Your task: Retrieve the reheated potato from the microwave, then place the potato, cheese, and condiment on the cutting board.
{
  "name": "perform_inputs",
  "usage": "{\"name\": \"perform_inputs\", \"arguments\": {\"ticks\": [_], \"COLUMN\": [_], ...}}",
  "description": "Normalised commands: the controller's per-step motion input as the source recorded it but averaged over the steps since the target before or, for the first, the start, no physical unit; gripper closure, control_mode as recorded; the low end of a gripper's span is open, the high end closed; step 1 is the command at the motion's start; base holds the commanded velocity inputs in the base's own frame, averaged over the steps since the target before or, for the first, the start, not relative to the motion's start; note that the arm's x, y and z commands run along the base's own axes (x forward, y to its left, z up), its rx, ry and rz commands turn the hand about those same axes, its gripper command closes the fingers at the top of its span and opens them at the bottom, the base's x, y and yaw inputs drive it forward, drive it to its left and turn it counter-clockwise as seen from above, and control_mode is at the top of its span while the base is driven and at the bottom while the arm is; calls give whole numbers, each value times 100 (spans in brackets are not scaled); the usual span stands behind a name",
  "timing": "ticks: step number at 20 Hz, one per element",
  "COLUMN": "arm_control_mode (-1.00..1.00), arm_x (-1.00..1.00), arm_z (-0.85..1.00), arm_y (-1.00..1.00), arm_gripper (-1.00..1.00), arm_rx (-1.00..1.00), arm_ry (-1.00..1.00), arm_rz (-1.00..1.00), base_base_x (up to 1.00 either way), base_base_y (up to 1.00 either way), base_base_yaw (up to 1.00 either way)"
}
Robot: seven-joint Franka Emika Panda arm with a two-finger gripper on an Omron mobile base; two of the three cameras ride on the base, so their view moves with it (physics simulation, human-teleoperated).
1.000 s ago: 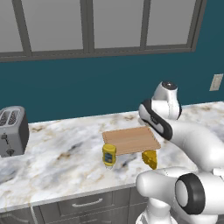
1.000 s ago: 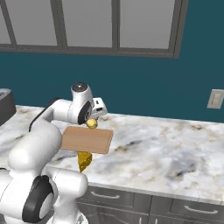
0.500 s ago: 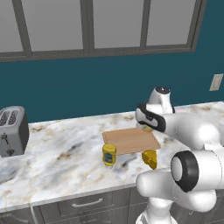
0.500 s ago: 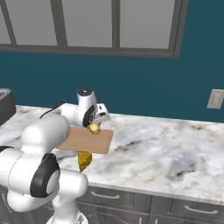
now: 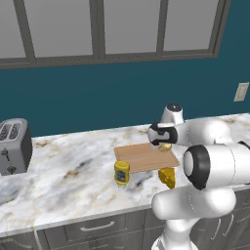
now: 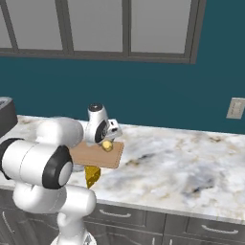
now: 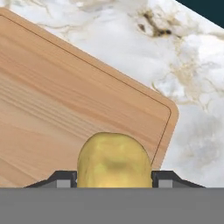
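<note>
So here's where I'm at: the two-finger gripper (image 7: 114, 178) is clamped on the small smooth pale-yellow potato (image 7: 114, 161), one dark finger tip on each side of it, right over the thin light-brown wooden cutting board (image 7: 65, 105). In the hand view the potato sits near the board's corner, with marble countertop (image 7: 192, 87) showing past the edge, so I'd guess a drop here lands on wood but not by a huge margin. From the right base view the potato (image 6: 107, 145) looks low over the board (image 6: 95, 155), though I can't tell if it's touching yet. The short yellow jar with the dark blue label band (image 5: 121, 173) stands on the marble just beside the board's front edge, and the yellow-orange cheese wedge (image 5: 167, 177) sits off the board's front right corner. Both are off the board, so they're presumably next once I let go.
</note>
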Motion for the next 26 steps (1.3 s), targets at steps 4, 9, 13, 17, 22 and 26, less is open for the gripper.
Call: {"name": "perform_inputs", "arguments": {"ticks": [4,9,13,17,22,26], "arm_control_mode": [-100,-100,-100,-100,-100,-100], "arm_x": [20,26,28,9,-13,-24], "arm_z": [-39,-37,-31,-32,-36,-11], "arm_y": [-5,-1,0,-2,0,-3], "arm_gripper": [100,100,100,100,-100,-100], "arm_rx": [0,0,0,0,0,0], "arm_ry": [4,5,4,6,11,6], "arm_rz": [0,0,0,0,0,0], "base_base_x": [0,0,0,0,0,0], "base_base_y": [0,0,0,0,0,0], "base_base_yaw": [0,0,0,0,0,0]}}
